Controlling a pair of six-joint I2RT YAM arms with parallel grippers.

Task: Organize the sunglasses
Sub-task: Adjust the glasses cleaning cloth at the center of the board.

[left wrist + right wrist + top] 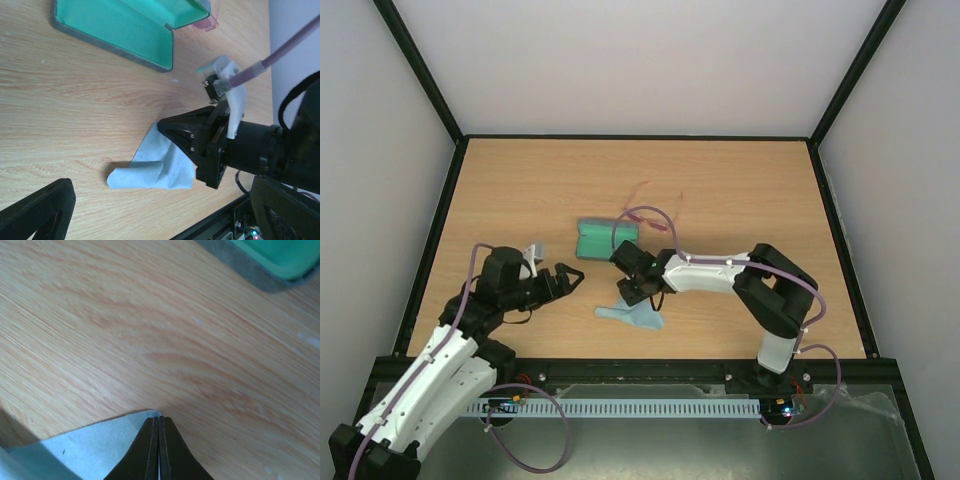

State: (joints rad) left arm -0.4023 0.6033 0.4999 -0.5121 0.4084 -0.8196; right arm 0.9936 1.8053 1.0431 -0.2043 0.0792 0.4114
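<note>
Black right tool [158, 420] pinches crumpled light-blue cloth [85, 447].

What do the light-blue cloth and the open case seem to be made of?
The light-blue cloth looks like thin, soft, matte fabric, perhaps microfibre: it folds and creases. The case seems rigid, with a grey, felt-like outside and a smooth green lining; what lies beneath cannot be told.
</note>
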